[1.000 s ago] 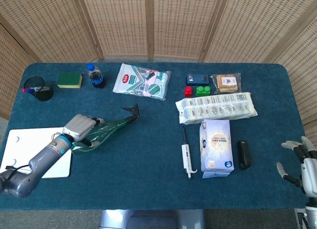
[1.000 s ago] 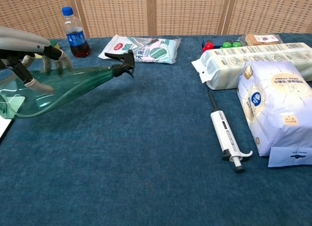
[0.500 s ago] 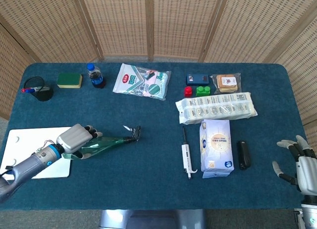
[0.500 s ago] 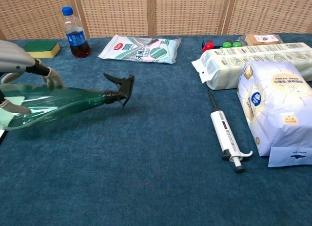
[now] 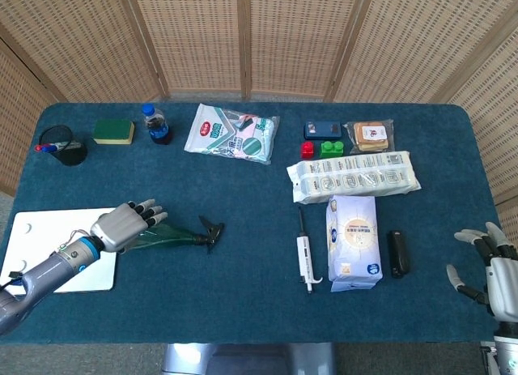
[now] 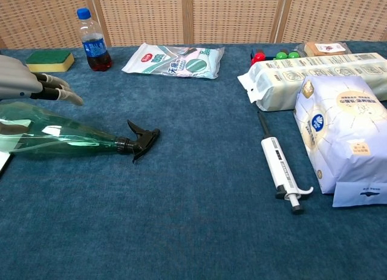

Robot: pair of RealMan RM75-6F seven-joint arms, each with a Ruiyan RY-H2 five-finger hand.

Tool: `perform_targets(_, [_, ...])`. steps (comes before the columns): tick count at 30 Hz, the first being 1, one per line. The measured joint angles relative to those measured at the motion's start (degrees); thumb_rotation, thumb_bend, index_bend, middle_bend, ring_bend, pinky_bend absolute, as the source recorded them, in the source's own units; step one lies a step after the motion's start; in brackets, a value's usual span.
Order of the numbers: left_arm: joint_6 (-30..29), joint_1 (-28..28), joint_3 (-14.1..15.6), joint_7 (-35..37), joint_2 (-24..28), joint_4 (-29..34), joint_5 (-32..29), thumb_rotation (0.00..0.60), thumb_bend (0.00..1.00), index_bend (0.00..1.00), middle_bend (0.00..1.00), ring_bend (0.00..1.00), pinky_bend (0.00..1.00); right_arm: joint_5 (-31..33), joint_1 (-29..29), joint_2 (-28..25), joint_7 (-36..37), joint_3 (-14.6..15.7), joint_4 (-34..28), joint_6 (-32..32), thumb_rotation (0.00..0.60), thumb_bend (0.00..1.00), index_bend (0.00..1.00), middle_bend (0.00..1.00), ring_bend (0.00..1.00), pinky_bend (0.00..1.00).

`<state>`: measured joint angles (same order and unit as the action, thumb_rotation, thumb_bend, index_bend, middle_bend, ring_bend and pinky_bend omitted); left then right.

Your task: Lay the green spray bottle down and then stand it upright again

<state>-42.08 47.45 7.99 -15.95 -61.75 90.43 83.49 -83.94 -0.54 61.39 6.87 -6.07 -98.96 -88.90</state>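
Green spray bottle point(image 6: 60, 139) is lying flat on the table, my left hand point(image 5: 121, 224) hovering spread above it; standing it upright is remaining.

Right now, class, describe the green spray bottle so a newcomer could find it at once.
On the blue table, look at the near-left area beside the white board. The green spray bottle lies on its side under the left hand, black trigger nozzle pointing right. It is the only clear green thing there.

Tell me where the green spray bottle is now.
In both views the green spray bottle lies on its side at the table's left, under the left hand, beside the white board.
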Motion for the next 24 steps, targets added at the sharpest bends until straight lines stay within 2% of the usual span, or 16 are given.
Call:
perform_targets(4, [-0.95, -0.5, -1.91, -5.97, 1.04, 2.53, -5.03, 0.6, 0.46, 0.0, 0.04, 0.0, 0.25, -0.06, 0.42, -0.29, 0.49, 0.04, 0.06, -0.62, 0.6, 0.38, 0.3, 0.3, 0.09, 0.18])
perform_targets(9, [-5.73, -1.9, -4.67, -5.82, 2.88, 6.15, -6.59, 0.581, 0.46, 0.04, 0.07, 0.02, 0.26, -0.19, 0.64, -0.42, 0.95, 0.11, 0.3, -0.86, 0.6, 0.38, 0.3, 0.3, 0.09, 0.18])
perform_targets(13, [-7.74, -2.81, -6.78, -2.1, 4.72, 9.28, -7.04, 0.456, 0.44, 0.12, 0.1, 0.04, 0.27, -0.42, 0.61, -0.33, 1.14, 0.13, 0.52, -0.89, 0.6, 0.38, 0.3, 0.3, 0.09, 0.18])
perform_targets(15, [-7.56, -2.88, -7.3, -1.64, 5.46, 10.65, -7.84, 0.357, 0.41, 0.15, 0.12, 0.05, 0.27, -0.46, 0.62, -0.28, 1.23, 0.12, 0.61, -0.94, 0.6, 0.38, 0.3, 0.3, 0.09, 0.18])
perform_targets(18, [-5.93, -2.58, -7.72, -2.02, 6.17, 12.49, -9.93, 0.31, 0.37, 0.15, 0.12, 0.06, 0.28, -0.5, 0.64, -0.18, 1.43, 0.11, 0.82, -0.98, 0.6, 0.38, 0.3, 0.3, 0.09, 0.18])
perform_targets(24, [-2.42, -1.05, -7.72, -6.35, 5.16, 14.48, -16.2, 0.277, 0.35, 0.16, 0.12, 0.07, 0.28, -0.52, 0.78, -0.06, 1.98, 0.08, 1.43, -1.23, 0.6, 0.38, 0.3, 0.3, 0.09, 0.18])
